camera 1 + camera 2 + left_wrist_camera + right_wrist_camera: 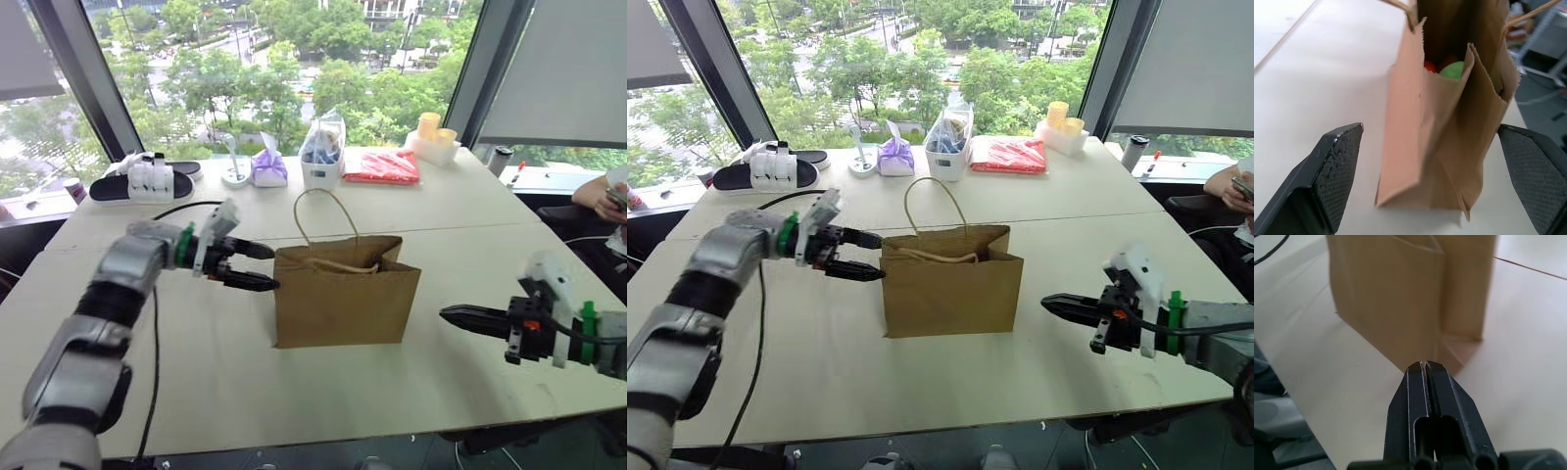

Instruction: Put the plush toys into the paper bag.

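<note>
The brown paper bag (340,299) stood upright near the middle of the pale table (225,392), with the orange plush toy (1431,66) and the lime green plush toy (1453,70) lying inside it. The left gripper (261,265) hung at the bag's left end with its fingers spread wide, grasping nothing. The right gripper (448,315), fingers pressed together and empty, pointed at the bag's right end from a short way off.
</note>
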Robot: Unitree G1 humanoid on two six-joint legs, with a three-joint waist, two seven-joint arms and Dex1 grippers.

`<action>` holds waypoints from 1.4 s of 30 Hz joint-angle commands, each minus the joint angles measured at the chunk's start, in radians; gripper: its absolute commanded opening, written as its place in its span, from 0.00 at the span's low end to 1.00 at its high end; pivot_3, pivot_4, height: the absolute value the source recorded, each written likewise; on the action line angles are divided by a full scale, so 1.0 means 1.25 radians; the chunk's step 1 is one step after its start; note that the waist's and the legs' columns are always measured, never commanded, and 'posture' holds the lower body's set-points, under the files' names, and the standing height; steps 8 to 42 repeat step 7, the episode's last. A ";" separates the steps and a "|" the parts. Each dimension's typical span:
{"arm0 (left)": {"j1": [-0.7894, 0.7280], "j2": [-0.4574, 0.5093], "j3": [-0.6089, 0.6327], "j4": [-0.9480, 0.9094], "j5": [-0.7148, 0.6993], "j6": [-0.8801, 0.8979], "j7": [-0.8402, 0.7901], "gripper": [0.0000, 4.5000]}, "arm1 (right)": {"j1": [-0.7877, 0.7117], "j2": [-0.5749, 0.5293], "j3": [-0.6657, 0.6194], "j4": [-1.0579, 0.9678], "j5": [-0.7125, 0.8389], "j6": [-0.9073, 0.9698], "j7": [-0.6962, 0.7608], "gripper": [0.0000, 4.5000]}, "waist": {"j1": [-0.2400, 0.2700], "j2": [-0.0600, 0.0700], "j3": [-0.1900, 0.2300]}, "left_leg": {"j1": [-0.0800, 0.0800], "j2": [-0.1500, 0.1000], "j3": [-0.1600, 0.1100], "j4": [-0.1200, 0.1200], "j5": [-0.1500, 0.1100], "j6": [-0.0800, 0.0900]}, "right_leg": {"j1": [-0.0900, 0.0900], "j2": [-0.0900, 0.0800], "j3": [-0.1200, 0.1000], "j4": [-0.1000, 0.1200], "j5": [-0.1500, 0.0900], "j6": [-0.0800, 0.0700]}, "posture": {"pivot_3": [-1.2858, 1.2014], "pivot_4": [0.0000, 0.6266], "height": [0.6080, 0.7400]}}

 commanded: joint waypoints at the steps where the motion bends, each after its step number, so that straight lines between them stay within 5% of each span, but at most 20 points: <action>1: 0.090 0.035 0.098 -0.211 -0.071 0.099 0.081 0.99 | -0.036 -0.022 0.021 -0.011 0.015 -0.013 0.018 0.00 | 0.002 0.000 0.000 | 0.000 0.000 0.000 0.000 0.000 0.000 | 0.000 0.000 0.000 0.000 0.000 0.000 | 0.52 0.24 1.00; 7: 0.273 0.025 0.195 -0.463 -0.145 0.197 0.233 0.99 | -0.079 -0.027 0.072 0.012 -0.001 -0.020 0.038 0.00 | 0.005 0.000 0.000 | 0.000 0.002 0.000 0.001 0.000 0.000 | 0.000 0.000 0.000 -0.001 0.000 0.000 | 0.52 0.24 1.00; 42: 0.273 0.025 0.195 -0.463 -0.145 0.197 0.233 0.99 | -0.079 -0.027 0.072 0.012 -0.001 -0.020 0.038 0.00 | 0.005 0.000 0.000 | 0.000 0.002 0.000 0.001 0.000 0.000 | 0.000 0.000 0.000 -0.001 0.000 0.000 | 0.52 0.24 1.00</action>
